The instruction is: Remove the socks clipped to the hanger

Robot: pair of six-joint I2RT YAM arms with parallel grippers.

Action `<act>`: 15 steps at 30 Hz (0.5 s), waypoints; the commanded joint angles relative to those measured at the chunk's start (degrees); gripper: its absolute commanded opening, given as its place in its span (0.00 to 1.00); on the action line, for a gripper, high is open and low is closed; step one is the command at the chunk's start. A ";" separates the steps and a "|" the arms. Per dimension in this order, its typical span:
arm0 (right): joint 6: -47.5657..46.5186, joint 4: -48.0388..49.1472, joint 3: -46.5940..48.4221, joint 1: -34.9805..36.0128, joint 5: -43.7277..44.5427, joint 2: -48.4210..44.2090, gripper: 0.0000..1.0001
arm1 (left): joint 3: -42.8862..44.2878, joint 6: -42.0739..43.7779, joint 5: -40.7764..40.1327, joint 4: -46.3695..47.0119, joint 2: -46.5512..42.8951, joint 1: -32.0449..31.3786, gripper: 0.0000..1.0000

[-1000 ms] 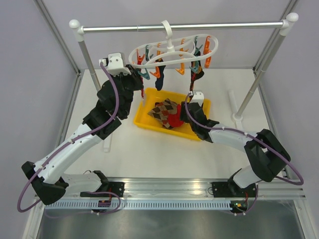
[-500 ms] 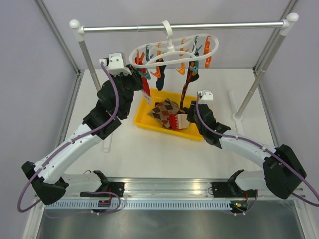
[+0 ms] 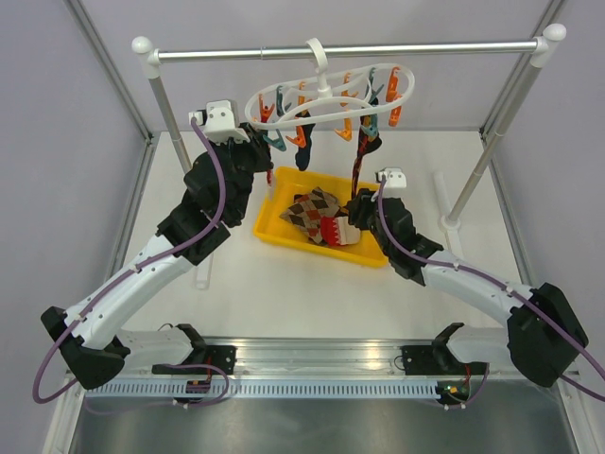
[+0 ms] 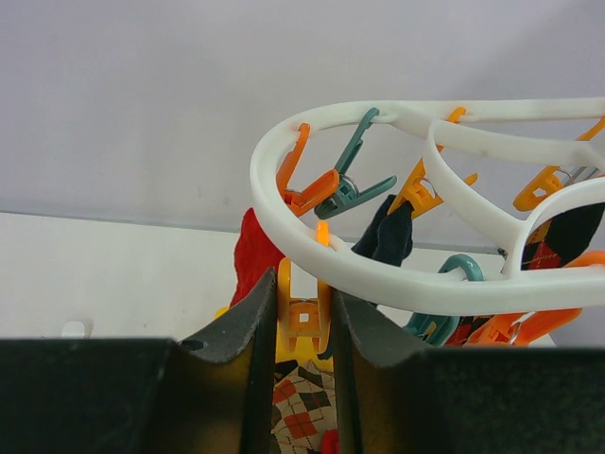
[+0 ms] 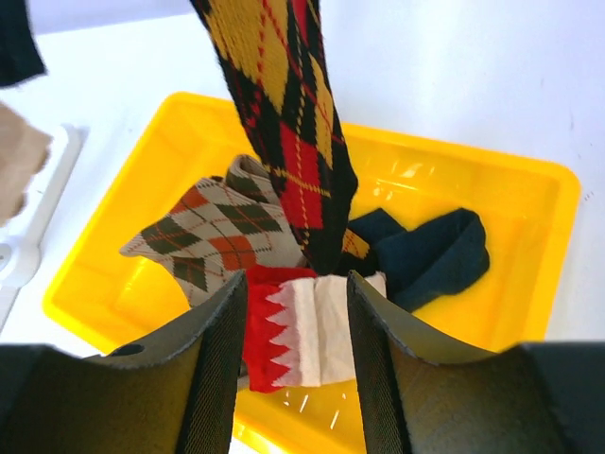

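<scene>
We see the right gripper [image 5: 298, 284] at the bottom edge, fingers [image 5: 222, 350] apart. A yellow-red-black argyle sock [image 5: 284, 123] hangs down from top centre, its tip just above the gap. The yellow tray [image 5: 510, 189] holds a beige argyle sock [image 5: 213, 232] centre-left, a navy sock [image 5: 435, 251] centre-right and a red-and-white zigzag sock [image 5: 293, 326] between the fingers.

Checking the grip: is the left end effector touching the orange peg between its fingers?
Touching. In the left wrist view, the left end effector pinches the orange peg: both fingers meet its sides, with no gap showing.
</scene>
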 commanded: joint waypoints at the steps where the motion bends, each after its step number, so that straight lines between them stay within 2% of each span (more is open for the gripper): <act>1: -1.20 4.17 -0.25 0.08 -2.06 -1.72 0.51 | -0.15 -1.10 0.99 0.62 -0.51 0.34 0.11; 9: -2.96 9.18 0.09 2.27 -5.50 -0.93 0.54 | -0.06 -1.19 1.43 0.36 -0.33 0.25 0.11; 15: -8.76 11.99 5.80 11.76 -1.10 6.87 0.59 | 0.11 -1.89 2.22 0.18 0.11 0.25 0.11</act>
